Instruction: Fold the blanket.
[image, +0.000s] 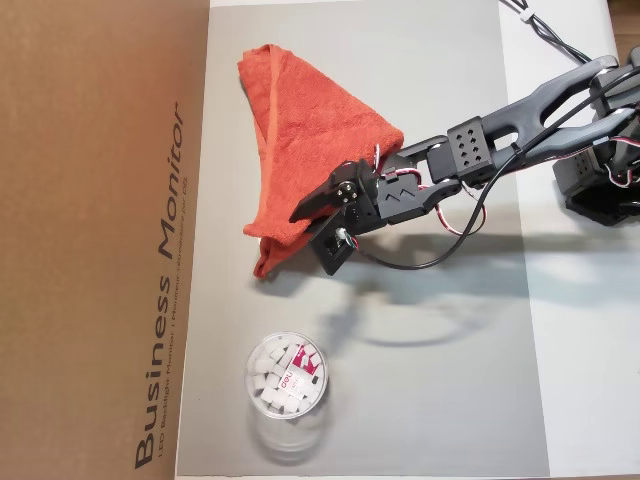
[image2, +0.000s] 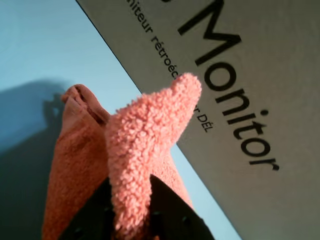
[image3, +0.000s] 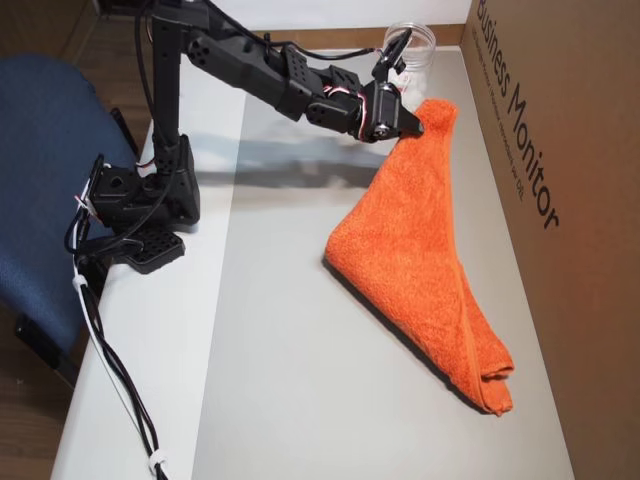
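The blanket (image3: 420, 250) hangs as a triangular drape over the grey mat (image3: 290, 380), one corner raised, its far end resting on the mat beside the cardboard box (image3: 560, 200). I see the tool (image2: 131, 210) clamped on that raised corner, near the clear plastic cup (image: 287, 378).

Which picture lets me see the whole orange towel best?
An overhead view shows the towel best: the whole cloth hangs from the tool down to the grey mat. In the other overhead view the arm hides part of the towel. The wrist view shows only the pinched corner.
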